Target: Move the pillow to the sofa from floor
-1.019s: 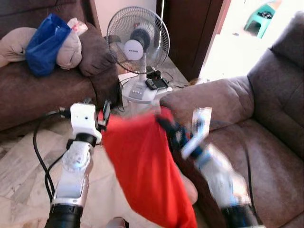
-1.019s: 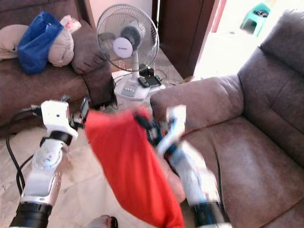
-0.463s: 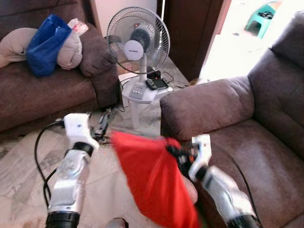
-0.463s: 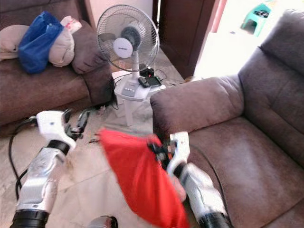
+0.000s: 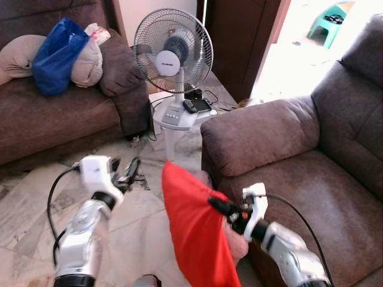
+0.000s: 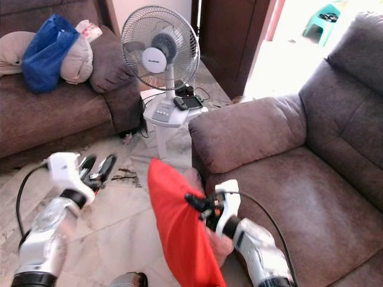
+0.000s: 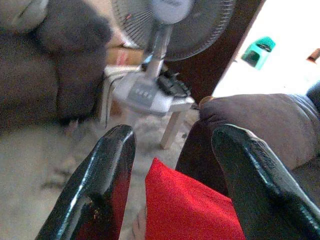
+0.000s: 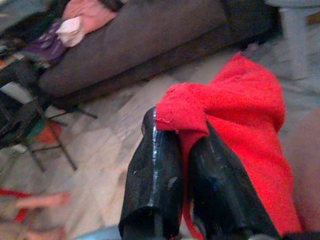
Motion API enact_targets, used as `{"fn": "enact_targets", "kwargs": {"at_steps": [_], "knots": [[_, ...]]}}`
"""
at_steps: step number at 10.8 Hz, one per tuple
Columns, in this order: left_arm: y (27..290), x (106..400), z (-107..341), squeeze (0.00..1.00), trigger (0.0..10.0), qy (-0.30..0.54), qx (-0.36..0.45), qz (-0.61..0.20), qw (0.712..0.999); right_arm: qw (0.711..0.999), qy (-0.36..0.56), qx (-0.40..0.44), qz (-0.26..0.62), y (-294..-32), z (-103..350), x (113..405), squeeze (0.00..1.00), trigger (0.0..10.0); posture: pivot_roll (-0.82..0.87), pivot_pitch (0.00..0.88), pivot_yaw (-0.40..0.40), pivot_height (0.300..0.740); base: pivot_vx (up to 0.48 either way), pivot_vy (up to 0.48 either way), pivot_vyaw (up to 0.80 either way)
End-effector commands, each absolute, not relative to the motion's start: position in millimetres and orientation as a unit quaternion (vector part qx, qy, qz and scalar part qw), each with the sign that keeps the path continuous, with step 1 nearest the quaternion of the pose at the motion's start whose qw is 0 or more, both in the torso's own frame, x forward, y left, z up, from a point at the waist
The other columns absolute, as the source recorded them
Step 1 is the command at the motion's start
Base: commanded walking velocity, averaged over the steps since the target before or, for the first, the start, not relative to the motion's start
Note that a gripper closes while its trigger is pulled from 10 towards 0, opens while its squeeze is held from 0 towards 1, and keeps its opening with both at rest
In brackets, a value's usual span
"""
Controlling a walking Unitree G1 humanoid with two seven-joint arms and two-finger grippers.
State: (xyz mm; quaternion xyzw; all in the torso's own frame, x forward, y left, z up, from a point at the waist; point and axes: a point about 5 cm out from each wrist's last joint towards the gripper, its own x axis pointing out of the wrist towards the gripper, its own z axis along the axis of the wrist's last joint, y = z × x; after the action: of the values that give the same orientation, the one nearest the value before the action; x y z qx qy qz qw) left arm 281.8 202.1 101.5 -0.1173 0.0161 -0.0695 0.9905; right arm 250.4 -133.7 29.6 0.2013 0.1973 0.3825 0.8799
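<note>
Right now your right gripper (image 6: pixel 194 200) has its jaws clamped tight on a bunched fold of the red pillow (image 5: pixel 194 236), which hangs down from them in the air, just off the front edge of the brown sofa (image 5: pixel 311 161). In the right wrist view the two fingers (image 8: pixel 155 175) sit almost touching, with red cloth pinched between them and the rest of the pillow spreading beyond the tips. Your left gripper (image 5: pixel 125 170) hovers apart from the pillow with its jaws spread wide and nothing held; in the left wrist view the pillow's corner shows past the gap, well beyond the fingertips (image 7: pixel 117 150). Ahead of both jaws stands a white fan (image 5: pixel 173 60), and further left a second sofa (image 5: pixel 54 113) carries a blue bag (image 5: pixel 57 54).
</note>
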Motion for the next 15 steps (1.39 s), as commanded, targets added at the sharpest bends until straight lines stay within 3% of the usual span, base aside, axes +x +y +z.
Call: {"fn": "enact_targets", "kwargs": {"at_steps": [1,6,7,9,11,13,15], "knots": [[213.2,277.9,92.0,0.00,10.0,0.039,-0.135,-0.054,0.989,0.874,0.135,0.204,0.419,-130.9,54.1,258.2,0.00,10.0,0.14,0.038,-0.041,0.740,0.000,0.000,0.00],[243.7,260.5,49.5,0.00,10.0,0.099,-0.229,0.022,0.968,0.829,0.152,0.224,0.490,-130.8,50.9,235.2,0.00,10.0,0.14,0.032,-0.043,0.740,0.000,0.000,0.00],[246.5,255.1,38.7,0.00,10.0,0.112,-0.249,0.041,0.961,0.806,0.165,0.228,0.521,-130.1,51.0,223.0,0.00,10.0,0.14,0.039,-0.045,0.740,0.000,0.000,0.00],[250.5,250.2,25.9,0.00,10.0,0.123,-0.280,0.076,0.949,0.795,0.193,0.211,0.534,-130.1,42.4,212.9,0.00,10.0,0.13,0.046,-0.048,0.740,0.000,0.000,0.00],[252.6,239.2,7.8,0.00,10.0,0.158,-0.263,0.096,0.947,0.781,0.248,0.168,0.548,-129.8,23.5,199.9,0.00,10.0,0.13,0.051,-0.049,0.740,0.000,0.000,0.00],[266.7,226.6,-4.1,0.00,10.0,0.175,-0.236,0.160,0.942,0.784,0.262,0.169,0.537,-132.2,14.6,197.4,0.00,10.0,0.13,0.055,-0.051,0.740,0.000,0.000,0.00],[259.3,217.8,-14.0,0.00,10.0,0.194,-0.248,0.143,0.938,0.784,0.275,0.155,0.535,-132.5,8.9,196.3,0.00,10.0,0.14,0.056,-0.053,0.740,0.000,0.000,0.00]]}}
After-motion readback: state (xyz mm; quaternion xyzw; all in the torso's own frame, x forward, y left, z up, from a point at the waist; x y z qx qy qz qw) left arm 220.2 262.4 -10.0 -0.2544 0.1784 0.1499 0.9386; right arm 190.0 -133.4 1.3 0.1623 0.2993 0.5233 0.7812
